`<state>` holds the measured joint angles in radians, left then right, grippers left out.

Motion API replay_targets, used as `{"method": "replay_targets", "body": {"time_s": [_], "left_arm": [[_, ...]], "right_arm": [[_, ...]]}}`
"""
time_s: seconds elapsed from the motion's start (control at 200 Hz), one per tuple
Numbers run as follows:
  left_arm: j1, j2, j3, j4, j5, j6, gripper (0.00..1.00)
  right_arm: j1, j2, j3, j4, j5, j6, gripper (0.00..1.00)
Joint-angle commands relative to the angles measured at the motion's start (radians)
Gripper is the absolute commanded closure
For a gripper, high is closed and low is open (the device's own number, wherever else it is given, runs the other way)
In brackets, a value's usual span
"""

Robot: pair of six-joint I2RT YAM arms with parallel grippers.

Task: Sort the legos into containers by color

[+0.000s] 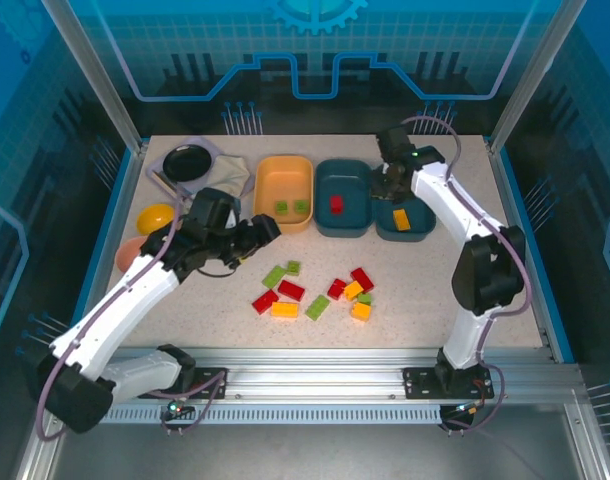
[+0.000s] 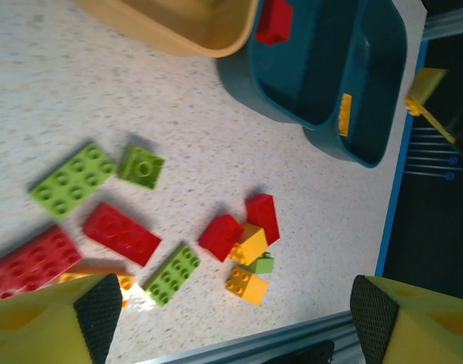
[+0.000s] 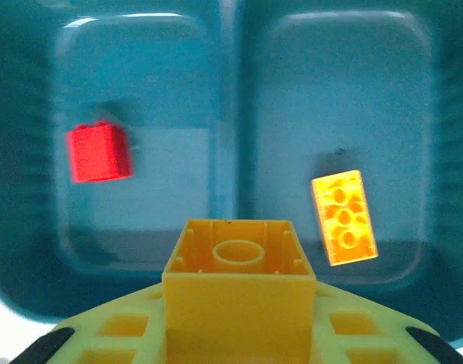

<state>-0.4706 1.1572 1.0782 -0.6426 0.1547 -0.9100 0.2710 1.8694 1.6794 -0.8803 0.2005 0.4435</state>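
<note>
Yellow square plastic brick [image 3: 239, 296] sits pinched in the right gripper [image 1: 389, 185], jaws closed on its sides, hollow underside facing the wrist camera. I see it held above the line where the two dark teal plastic trays meet, at the far right of the table [image 1: 185, 300].

Below it, the left of these, the middle teal tray [image 1: 343, 225], holds one red brick [image 3: 99, 152]. The right teal tray [image 1: 417, 232] holds one flat orange brick [image 3: 345, 218], hollow underside up.

Left gripper [image 1: 255, 236]: jaws spread wide, nothing between them, hanging high above the table near the left group of the loose pile.

Yellow-orange rounded plastic tray [image 1: 283, 170] is far of it, just left of the middle teal tray, with two light green bricks [image 1: 291, 207] inside.

Loose legos [image 1: 315, 292] lie near-centre:
- Left group: two green, two long red, one orange.
- One long green brick between the groups.
- Right cluster: two red, two orange and a small green, touching or just beside each other.

Far left: black round dish [image 1: 188, 160], yellow bowl [image 1: 155, 215], pink bowl [image 1: 130, 255], well apart from the pile.
</note>
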Motion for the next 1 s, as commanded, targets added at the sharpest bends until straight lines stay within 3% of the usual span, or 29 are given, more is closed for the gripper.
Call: {"method": "replay_targets", "body": {"time_s": [0.0, 0.265, 0.575, 0.755, 0.995], "left_arm": [[-0.032, 0.062, 0.066, 0.081, -0.009, 0.011, 0.18], [-0.071, 0.177, 0.137, 0.091, -0.015, 0.025, 0.18], [-0.102, 0.216, 0.16, 0.077, -0.041, 0.019, 0.18], [-0.104, 0.21, 0.167, 0.045, -0.056, 0.02, 0.18], [-0.104, 0.212, 0.186, -0.028, -0.069, -0.007, 0.18]], "right_arm": [[-0.064, 0.113, 0.069, -0.031, -0.063, -0.024, 0.69], [-0.166, 0.374, 0.291, -0.095, -0.101, -0.03, 0.68], [-0.184, 0.526, 0.421, -0.149, -0.115, -0.051, 0.62], [-0.181, 0.485, 0.415, -0.148, -0.115, -0.057, 0.42], [-0.133, 0.256, 0.4, -0.14, -0.058, -0.075, 0.4]]}}
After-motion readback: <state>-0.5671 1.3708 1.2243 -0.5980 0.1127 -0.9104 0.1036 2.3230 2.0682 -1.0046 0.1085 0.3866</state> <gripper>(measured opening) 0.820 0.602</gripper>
